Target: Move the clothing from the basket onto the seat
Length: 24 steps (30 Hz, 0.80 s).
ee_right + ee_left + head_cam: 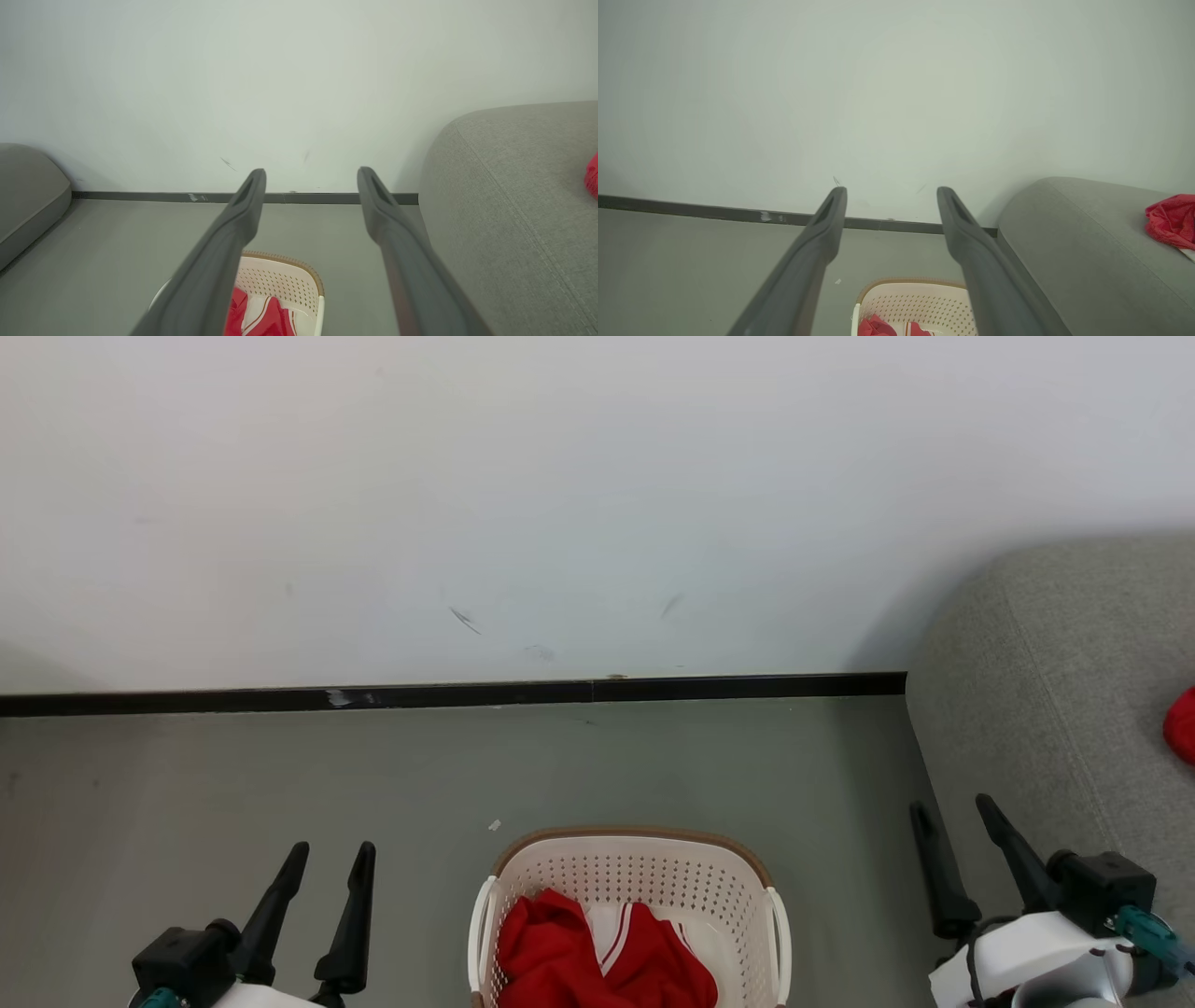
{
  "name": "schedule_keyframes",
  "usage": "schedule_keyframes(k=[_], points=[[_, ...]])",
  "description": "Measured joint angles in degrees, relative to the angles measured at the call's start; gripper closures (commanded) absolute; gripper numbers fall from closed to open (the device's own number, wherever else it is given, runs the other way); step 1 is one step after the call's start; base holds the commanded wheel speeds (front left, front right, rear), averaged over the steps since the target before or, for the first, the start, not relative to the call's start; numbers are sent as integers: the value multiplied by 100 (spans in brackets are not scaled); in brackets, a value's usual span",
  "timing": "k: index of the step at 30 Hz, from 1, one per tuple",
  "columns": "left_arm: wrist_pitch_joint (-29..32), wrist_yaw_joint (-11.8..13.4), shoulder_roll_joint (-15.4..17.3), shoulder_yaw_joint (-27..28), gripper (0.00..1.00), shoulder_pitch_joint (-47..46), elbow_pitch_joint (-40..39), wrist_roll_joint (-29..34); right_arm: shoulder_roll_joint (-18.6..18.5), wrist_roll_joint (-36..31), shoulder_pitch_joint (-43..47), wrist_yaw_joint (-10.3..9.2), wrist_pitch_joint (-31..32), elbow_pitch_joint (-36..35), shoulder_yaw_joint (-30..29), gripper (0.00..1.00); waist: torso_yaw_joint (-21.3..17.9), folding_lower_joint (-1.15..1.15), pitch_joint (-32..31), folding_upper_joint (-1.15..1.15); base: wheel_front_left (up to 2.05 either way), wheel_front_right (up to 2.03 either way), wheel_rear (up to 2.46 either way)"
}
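— Inside the basket (635, 837), toward its near end, how does the clothing (558, 947) look?

— Bright red, crumpled into a loose heap of soft folds, with a white-striped edge showing in the middle. No lettering is visible from this angle. The far part of the basket is bare.

— And the basket itself?

— Cream plastic dotted with small holes, with a brown rim. It stands on the grey floor (280, 775) between the two arms, and the seat (1046, 709) is just to the robot's right of it. I'd guess it sits there so either arm can reach in and then swing across to the cushion.

— Is anything on the seat?

— One red piece (1182, 723) lies on it, cut off by the right edge of the head view. I judge the job partly done, with the heap in the basket not yet moved.

— What about the arms?

— The left end effector (332, 851) has its fingers spread apart and holds nothing. It hangs over the floor to the left of the basket. The right end effector (952, 805) is likewise parted and empty, near the seat's side. Both point toward the wall (597, 504), well apart from the cloth. That looks to me like a ready stance before reaching down.
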Motion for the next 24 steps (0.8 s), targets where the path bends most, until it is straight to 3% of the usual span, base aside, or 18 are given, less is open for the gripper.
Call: schedule_keyframes(k=[24], points=[[588, -147, 10, -594, 0, -38, 68, 77, 25, 148, 583, 0, 0, -164, -282, 0, -294, 0, 494, 0, 0, 0, 0]])
